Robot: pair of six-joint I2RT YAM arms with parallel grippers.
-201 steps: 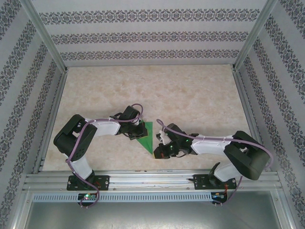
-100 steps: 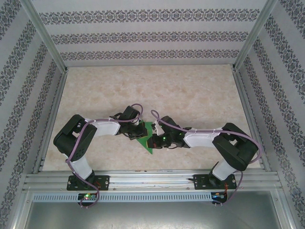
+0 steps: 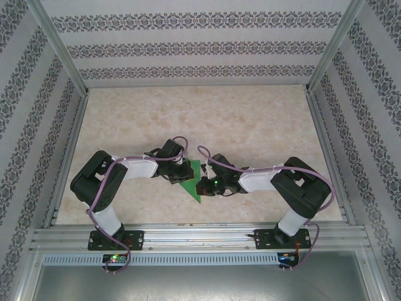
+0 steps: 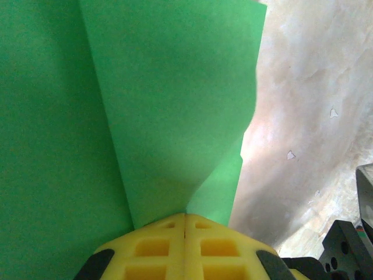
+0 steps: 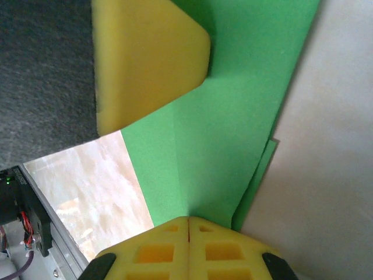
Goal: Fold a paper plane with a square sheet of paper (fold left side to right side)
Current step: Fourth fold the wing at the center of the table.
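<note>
Item: folding station, two arms, one green sheet.

1. Metal rail (image 3: 200,237), near edge; both arm bases are bolted to it.
2. Left arm (image 3: 103,182), reaching in toward the centre. Left gripper (image 3: 181,176): jaws closed, yellow tips together and set against the paper, as the left wrist view (image 4: 185,220) shows.
3. Right arm (image 3: 301,191), reaching left toward the centre. Right gripper (image 3: 202,187): jaws closed, tips together on the paper's near part (image 5: 189,223). In that view a yellow finger (image 5: 148,58) of the other gripper presses on the paper farther away.
4. Sheet of paper (image 3: 193,190), bright green, folded into a triangle with its point toward the near edge. It lies flat on the table at the near centre, between the two grippers. Creases and overlapping layers show up close (image 4: 175,105) (image 5: 233,116).
5. Table (image 3: 250,125), pale marbled top.
6. Walls (image 3: 200,47), striped patterned paper, at the left, right and far sides.
</note>
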